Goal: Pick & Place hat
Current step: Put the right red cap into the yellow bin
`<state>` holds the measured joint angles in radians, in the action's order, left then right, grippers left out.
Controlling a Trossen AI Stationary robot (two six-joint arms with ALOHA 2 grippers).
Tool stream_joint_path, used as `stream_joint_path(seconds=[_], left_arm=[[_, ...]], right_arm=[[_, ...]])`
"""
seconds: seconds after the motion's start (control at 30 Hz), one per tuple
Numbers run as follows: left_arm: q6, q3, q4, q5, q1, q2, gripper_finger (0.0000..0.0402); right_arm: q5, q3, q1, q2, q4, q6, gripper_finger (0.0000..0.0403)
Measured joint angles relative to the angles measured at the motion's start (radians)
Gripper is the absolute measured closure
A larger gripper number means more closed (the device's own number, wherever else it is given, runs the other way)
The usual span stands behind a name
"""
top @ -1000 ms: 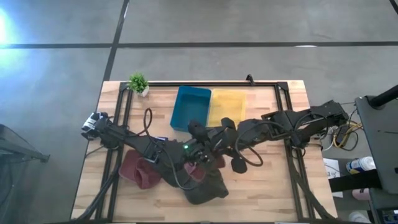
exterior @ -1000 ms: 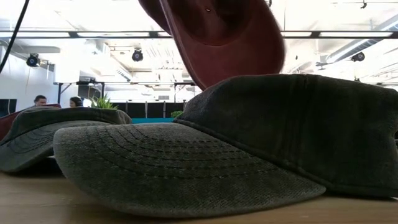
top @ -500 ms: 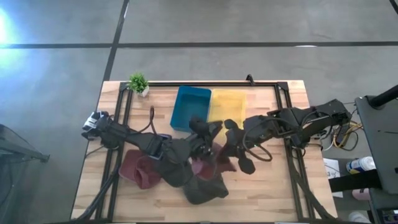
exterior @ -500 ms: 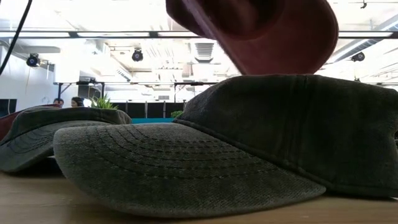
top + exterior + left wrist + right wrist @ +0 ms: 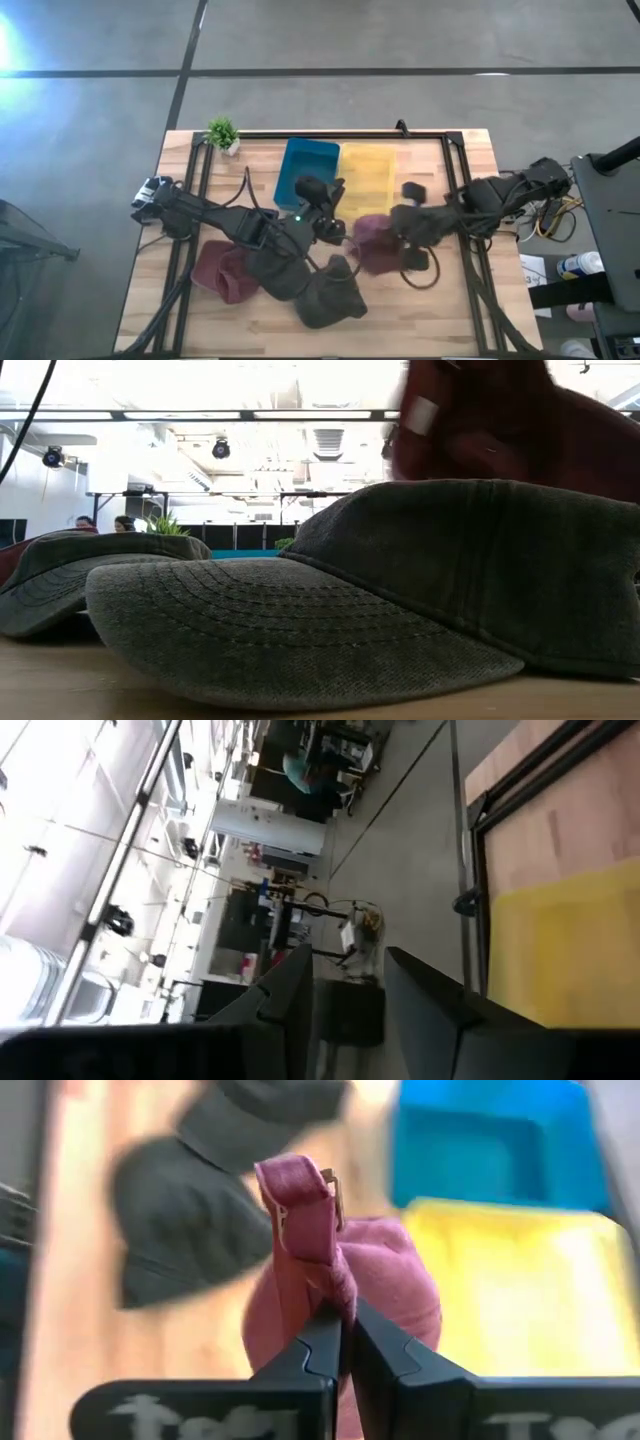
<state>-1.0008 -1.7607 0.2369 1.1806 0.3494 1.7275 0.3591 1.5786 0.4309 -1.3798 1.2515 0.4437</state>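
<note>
Right gripper (image 5: 340,1342): fingers pressed together on the strap of a maroon hat (image 5: 345,1280), above the table near the yellow bin.
Maroon hat: hangs from that strap, off the wood, in front of the yellow bin (image 5: 366,172) and to the right of the dark hats; in the low view it shows blurred above the nearest dark hat (image 5: 520,430).
Left gripper (image 5: 322,205): raised over the middle of the table, just in front of the blue bin (image 5: 305,172); fingers (image 5: 285,990) stand a little apart with nothing between them.
Dark hats: one lies at the front middle of the table (image 5: 328,297), brim toward the low camera; another lies just left of it (image 5: 275,270), partly under the left arm.
Second maroon hat (image 5: 222,275): flat on the wood at the front left, touching the dark hats.
Bins: blue and yellow side by side at the back of the table (image 5: 460,310).
Small potted plant (image 5: 223,133): at the back left corner.
</note>
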Motion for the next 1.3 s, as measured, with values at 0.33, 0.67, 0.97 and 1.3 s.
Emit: stream_joint_path(seconds=[0.33, 0.67, 0.97, 1.3], left_arm=[[0.356, 0.000, 0.015, -0.088, 0.019, 0.024, 0.0282], [1.104, 0.000, 0.164, -0.293, 0.090, 0.090, 0.0282], [1.176, 0.000, 0.207, -0.521, 0.059, 0.235, 0.0282], [1.246, 0.000, 0.232, -0.697, 0.056, 0.317, 0.0282]], right_arm=[[-0.141, -0.002, 0.204, -0.003, 0.024, 0.230, 0.0394], [-0.194, -0.059, 0.199, 0.005, -0.070, 0.133, 0.0394], [-0.292, -0.346, 0.121, -0.070, -0.410, 0.074, 0.0389], [-0.271, -0.418, 0.087, -0.071, -0.455, 0.189, 0.0293]])
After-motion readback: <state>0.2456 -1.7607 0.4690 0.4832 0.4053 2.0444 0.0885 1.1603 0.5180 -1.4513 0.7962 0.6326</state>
